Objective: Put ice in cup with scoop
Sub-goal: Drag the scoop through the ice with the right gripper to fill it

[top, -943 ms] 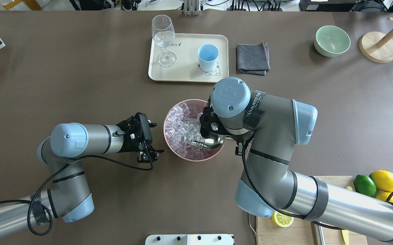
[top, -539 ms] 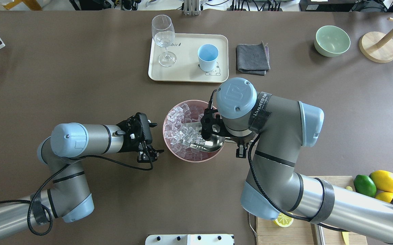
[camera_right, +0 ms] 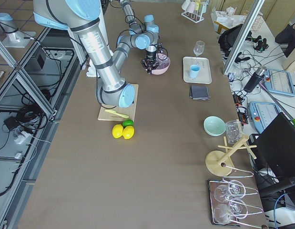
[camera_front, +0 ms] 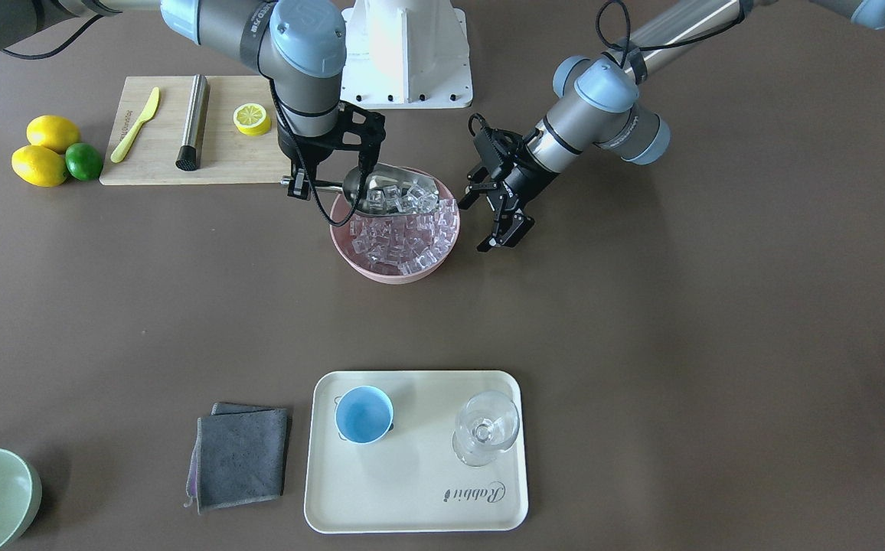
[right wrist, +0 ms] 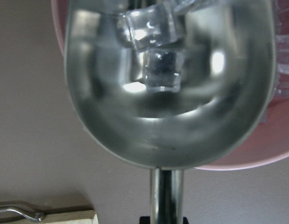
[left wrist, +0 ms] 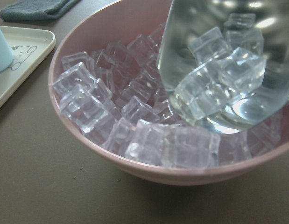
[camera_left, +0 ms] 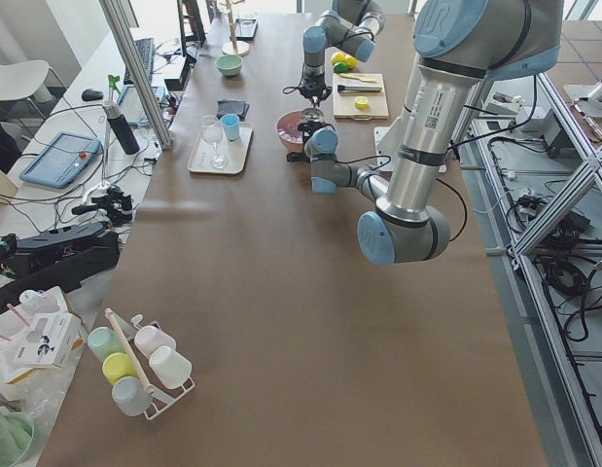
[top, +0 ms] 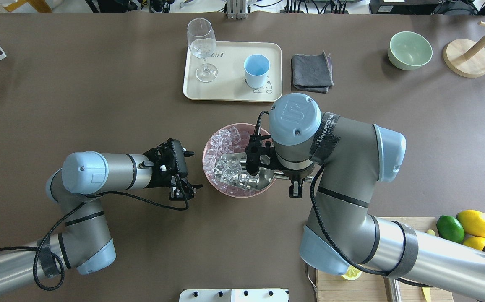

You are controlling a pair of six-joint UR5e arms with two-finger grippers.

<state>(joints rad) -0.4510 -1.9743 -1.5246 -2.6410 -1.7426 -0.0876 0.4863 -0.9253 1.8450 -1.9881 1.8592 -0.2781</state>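
The steel scoop (camera_front: 393, 195) holds several clear ice cubes and hangs just above the pink bowl (camera_front: 393, 277), which is full of ice (camera_front: 404, 241). My right gripper (camera_front: 316, 182) is shut on the scoop's thin handle at the bowl's right side. In the overhead view the scoop (top: 242, 174) shows under my right wrist. The left wrist view shows the loaded scoop (left wrist: 228, 70) over the ice (left wrist: 135, 135). My left gripper (top: 190, 170) is open and empty beside the bowl's left. The light-blue cup (top: 256, 69) stands empty on the cream tray (top: 230, 94).
A wine glass (top: 202, 46) stands on the tray left of the cup. A grey cloth (top: 311, 71) lies right of the tray and a green bowl (top: 410, 50) farther right. A cutting board (camera_front: 182, 161) holds a steel cylinder (camera_front: 193, 122), a knife and a lemon half.
My right gripper has barely moved the scoop, which is still at the bowl with several cubes, and the arm shifted slightly right. My left arm has not moved.
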